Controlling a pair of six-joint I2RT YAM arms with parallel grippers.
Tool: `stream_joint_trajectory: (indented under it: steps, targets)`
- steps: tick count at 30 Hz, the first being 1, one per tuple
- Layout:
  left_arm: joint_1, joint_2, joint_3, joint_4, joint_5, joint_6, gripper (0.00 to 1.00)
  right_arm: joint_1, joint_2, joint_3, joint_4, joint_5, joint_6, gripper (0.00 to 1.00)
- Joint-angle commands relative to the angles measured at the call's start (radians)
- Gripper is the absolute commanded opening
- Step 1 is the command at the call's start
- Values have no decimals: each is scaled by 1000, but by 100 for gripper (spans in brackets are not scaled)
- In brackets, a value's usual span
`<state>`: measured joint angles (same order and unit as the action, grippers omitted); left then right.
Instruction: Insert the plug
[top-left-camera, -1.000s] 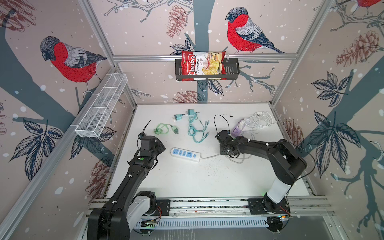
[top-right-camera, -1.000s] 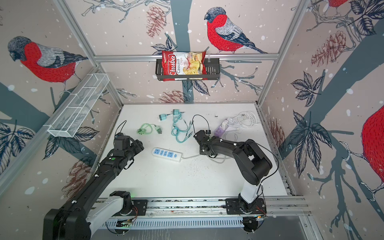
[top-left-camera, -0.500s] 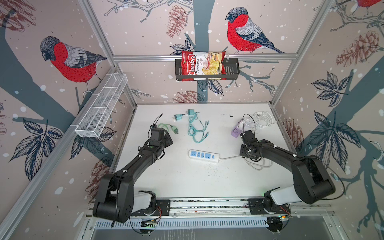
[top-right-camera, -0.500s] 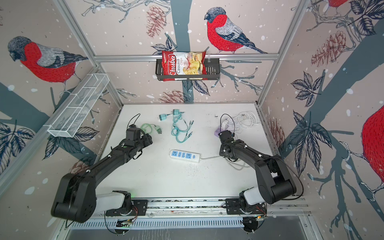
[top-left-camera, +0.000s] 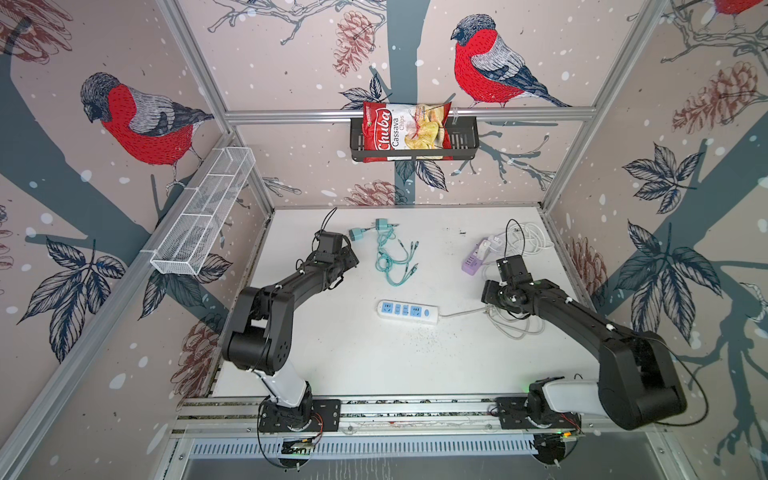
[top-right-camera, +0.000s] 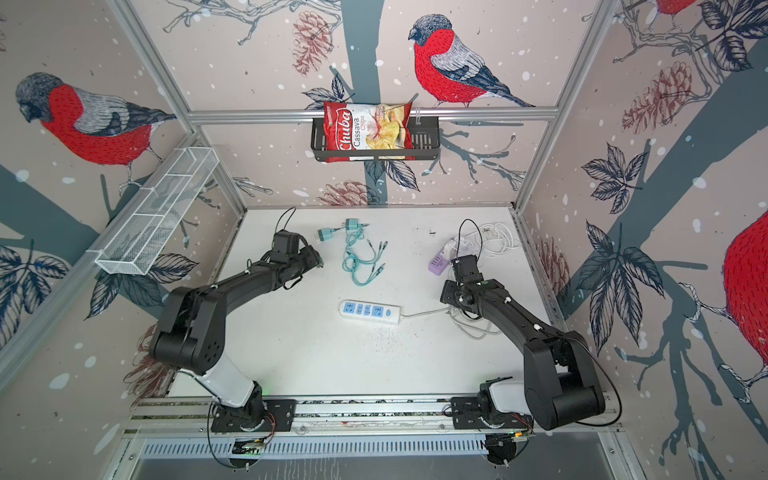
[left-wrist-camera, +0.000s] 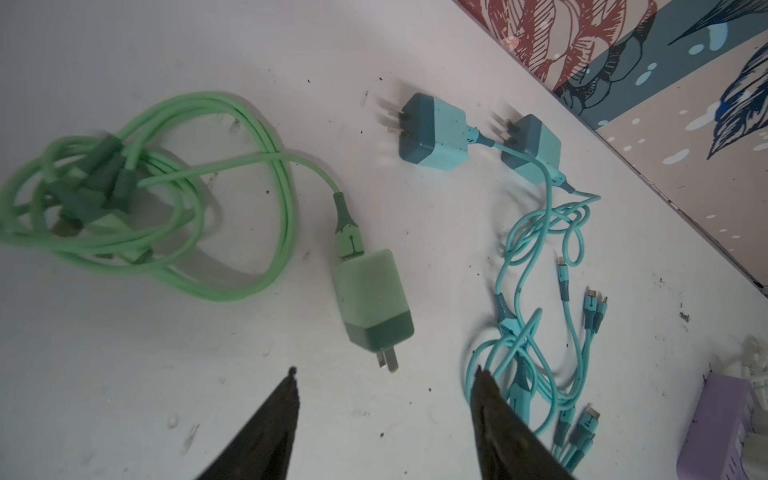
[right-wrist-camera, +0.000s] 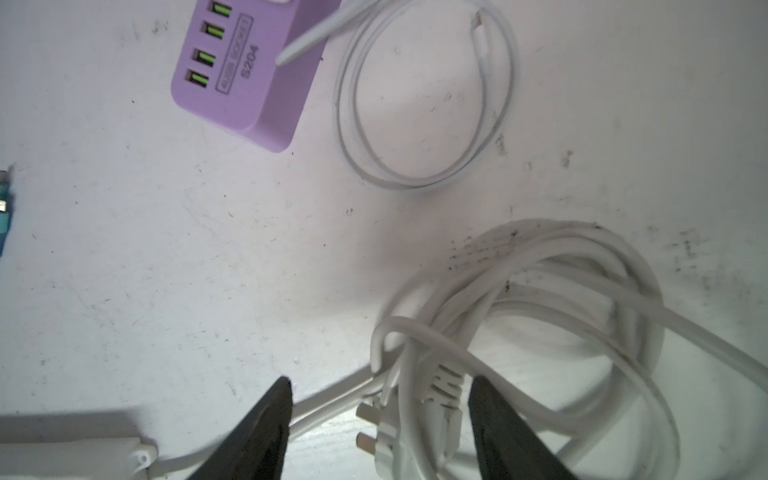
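Observation:
A white power strip (top-left-camera: 408, 311) (top-right-camera: 370, 312) with blue sockets lies mid-table, its cord running right into a white coil (right-wrist-camera: 540, 299). The cord's white plug (right-wrist-camera: 395, 428) lies between the spread fingers of my right gripper (right-wrist-camera: 379, 382), which is open and low over the coil (top-left-camera: 492, 291). A green charger plug (left-wrist-camera: 372, 305) lies prongs toward my left gripper (left-wrist-camera: 385, 374), which is open just short of it. In both top views the left arm (top-left-camera: 332, 257) hides the green charger.
Two teal chargers (left-wrist-camera: 434, 133) (left-wrist-camera: 532, 147) with tangled teal cables (top-left-camera: 392, 259) lie at the back. A purple USB socket block (right-wrist-camera: 245, 70) (top-left-camera: 473, 259) and more white cable (top-left-camera: 525, 237) sit at the back right. Side walls stand close to both arms.
The power strip has slid to the right as my right arm drew back to the right, and the right jaws have opened. My left arm has reached farther back over the green charger.

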<state>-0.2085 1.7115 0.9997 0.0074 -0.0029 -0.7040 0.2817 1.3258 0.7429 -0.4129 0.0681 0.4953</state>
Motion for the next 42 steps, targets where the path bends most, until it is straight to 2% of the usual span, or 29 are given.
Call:
stream_joint_trajectory:
  steps: [1, 10, 25, 42]
  targets:
    - [-9, 57, 54, -21, 11, -19, 65, -11, -25, 7, 1, -24, -16, 68]
    - [-17, 148, 100, -45, -27, -19, 63, -30, -53, 3, -2, -52, -30, 68]
    - [-17, 208, 128, -72, -55, 17, 43, -32, -64, -10, 17, -88, -38, 67]
    - [-16, 192, 96, -88, -80, 49, 27, -32, -69, -8, 10, -90, -40, 66]
